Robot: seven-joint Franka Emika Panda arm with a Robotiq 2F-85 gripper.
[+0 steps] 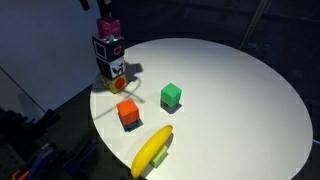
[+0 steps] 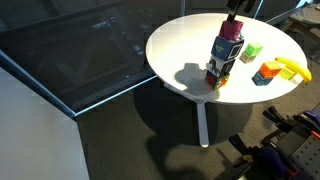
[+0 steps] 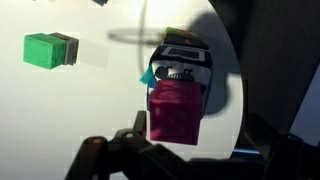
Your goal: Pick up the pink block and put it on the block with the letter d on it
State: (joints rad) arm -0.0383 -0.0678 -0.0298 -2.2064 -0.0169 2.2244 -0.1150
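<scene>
The pink block (image 1: 109, 27) sits on top of a stack of cubes near the table's edge; it also shows in the other exterior view (image 2: 232, 30) and large in the wrist view (image 3: 175, 108). Right under it is the block with the letter d (image 1: 108, 47) (image 2: 227, 50) (image 3: 182, 62), black-edged with white panels. That rests on a similar printed cube with a bold black figure (image 1: 113, 69) (image 2: 218, 73). My gripper (image 1: 105, 8) (image 2: 237, 8) (image 3: 192, 145) is directly over the pink block. Its fingers look spread wider than the block.
On the round white table (image 1: 240, 90) (image 2: 180, 45) lie a green cube (image 1: 171, 95) (image 2: 250, 52) (image 3: 45, 50), an orange-red cube (image 1: 128, 113) (image 2: 266, 72) and a banana (image 1: 152, 150) (image 2: 293, 68). The stack stands close to the table's edge, with dark floor beyond.
</scene>
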